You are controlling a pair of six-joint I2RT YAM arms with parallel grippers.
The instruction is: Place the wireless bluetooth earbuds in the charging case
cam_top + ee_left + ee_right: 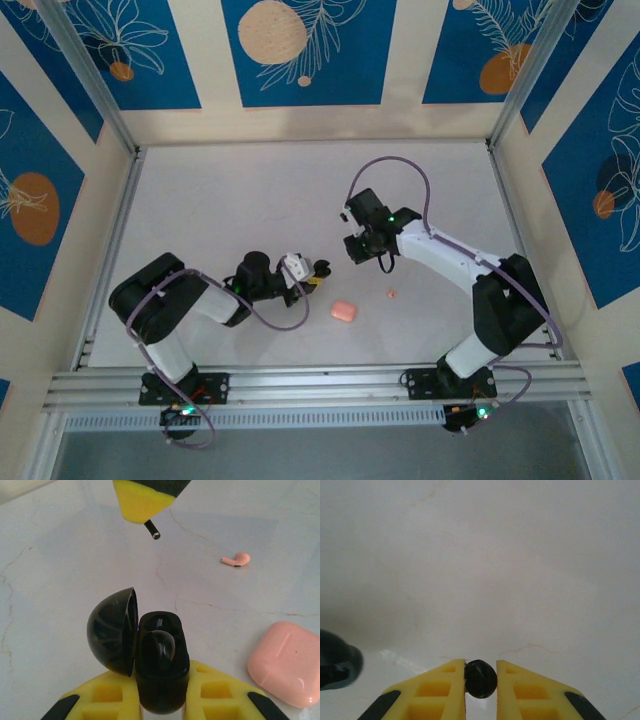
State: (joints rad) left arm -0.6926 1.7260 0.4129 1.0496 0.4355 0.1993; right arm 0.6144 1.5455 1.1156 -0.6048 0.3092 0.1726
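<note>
Black and glossy, the charging case (162, 680) was held by its lower body between the yellow left fingers (112, 700), which were set narrow and pressed against both of its sides. The case was kept above the white tabletop (250, 200), near the middle of it, and its domed lid (112, 630) was swung open to the left. A rounded black form was seen inside the open well, but it could not be told whether this was an earbud. One black earbud (480, 679) was gripped between the right fingers (440, 692), which were closed tightly on its small bud. In the left wrist view, the thin stem (152, 531) of this earbud was seen sticking out under a yellow fingertip, beyond the open case and apart from it. In the top view, the two arms were brought close together, with the right fingers near the case. A closed pink case (285, 662) was lying on the tabletop to the right of the black one, and a pink earbud (236, 559) was lying farther off, apart from both.
</note>
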